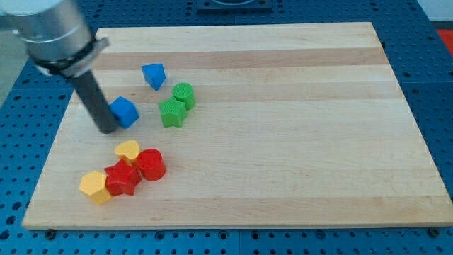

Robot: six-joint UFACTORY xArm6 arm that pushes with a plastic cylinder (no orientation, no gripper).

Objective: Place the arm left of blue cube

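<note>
Pale wooden board point(283, 106) with lengthwise grain lies on a blue perforated bench point(435, 85); a dark fixture edge shows at 12 o'clock of the view. My tip point(108, 130) rests on the board at 9 o'clock of the blue cube point(124, 111), touching or just beside it; no fingers on this rod, so no grip to report. Blue cube sits in the board's upper-left part. Blue wedge-like block point(153, 75) at its 1 o'clock. Green cylinder point(183, 95) and green star-like block point(172, 112) touch, at the cube's 3 o'clock. At 6 o'clock, a cluster: yellow heart point(128, 150), red cylinder point(151, 164), red star-like block point(122, 178), yellow hexagonal block point(95, 187)
</note>
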